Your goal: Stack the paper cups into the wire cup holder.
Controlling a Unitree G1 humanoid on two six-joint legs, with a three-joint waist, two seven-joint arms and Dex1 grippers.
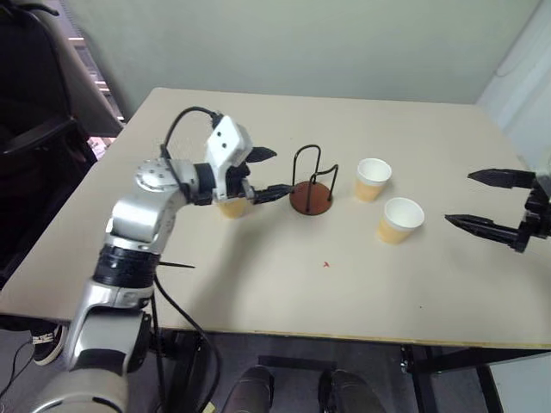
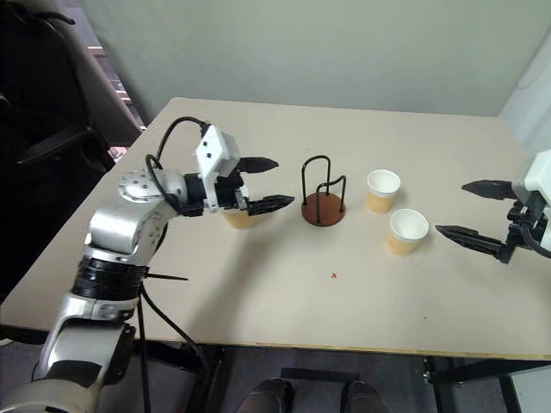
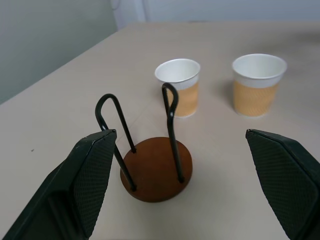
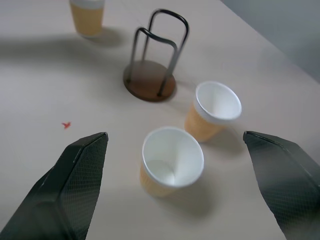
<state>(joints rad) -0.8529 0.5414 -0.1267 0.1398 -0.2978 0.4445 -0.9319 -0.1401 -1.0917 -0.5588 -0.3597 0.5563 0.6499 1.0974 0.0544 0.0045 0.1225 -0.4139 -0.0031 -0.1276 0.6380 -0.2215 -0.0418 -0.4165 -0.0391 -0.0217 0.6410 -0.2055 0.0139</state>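
Standing upright near the middle of the table [image 1: 284, 284], the wire cup holder [image 1: 312, 191] shows a round reddish-brown base with thin black wire loops rising from it, and nothing sits inside it. Two of the paper cups stand upright on the holder's right: one cup [image 1: 373, 179] just beside the holder, and a second cup [image 1: 400, 218] a little nearer the table's front edge and further right, the pair close together but apart. A third cup [image 1: 232, 206] stands on the holder's left, mostly hidden beneath the left gripper [image 1: 267, 174]. That gripper hangs over the third cup with its two black fingers spread wide, pointing toward the holder; the fingertips are near the wire loops but not touching them, and nothing is held between them. From the left wrist camera the holder sits between the parted fingers, with the two far cups beyond it. The right gripper [image 1: 480, 200] hovers to the right of the two cups, well apart from the holder, its fingers also spread wide and empty, aimed toward the cups. A small red mark [image 1: 325, 264] lies on the tabletop in front of the holder.
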